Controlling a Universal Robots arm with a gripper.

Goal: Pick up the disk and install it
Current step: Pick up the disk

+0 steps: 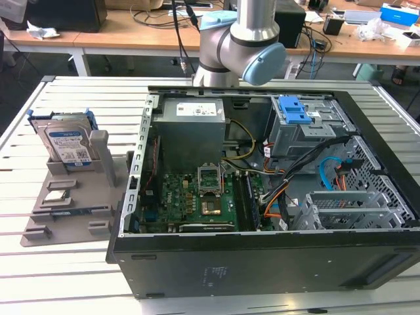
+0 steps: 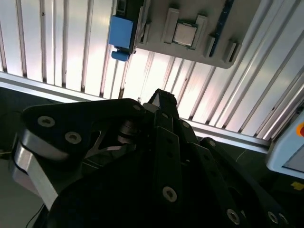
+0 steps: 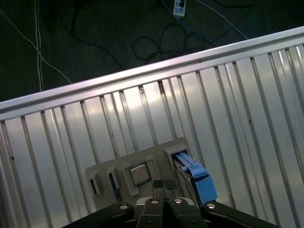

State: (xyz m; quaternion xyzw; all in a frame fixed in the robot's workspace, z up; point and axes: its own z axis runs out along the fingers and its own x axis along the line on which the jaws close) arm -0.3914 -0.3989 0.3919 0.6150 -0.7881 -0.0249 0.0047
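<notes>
The pick-up step is in hand and, by my reading, only at its start: the disk stands on edge in the grey holder on the slatted bench, untouched, and nothing of the install is done. In the exterior view, with the open computer case as the clock's centre, the disk sits at about nine o'clock, outside the case and near its wall, while the arm rises at twelve o'clock on the far side of the case. The drive cage with its blue latch lies at about one o'clock inside the case, well apart from the disk. In the first wrist view the hand looks down on the holder from well above the bench. Its two fingertips are pressed together, narrow, with nothing between them. The disk's blue carrier shows edge-on near the fingertips there, next to the pocket holding a processor chip, but the hand hangs high over it and touches nothing. Taking the disk, as I judge it, calls for fingers spread wider than the carrier is thick, turned to straddle its upper edge, and a straight descent that clears the holder's grey post beside it.
</notes>
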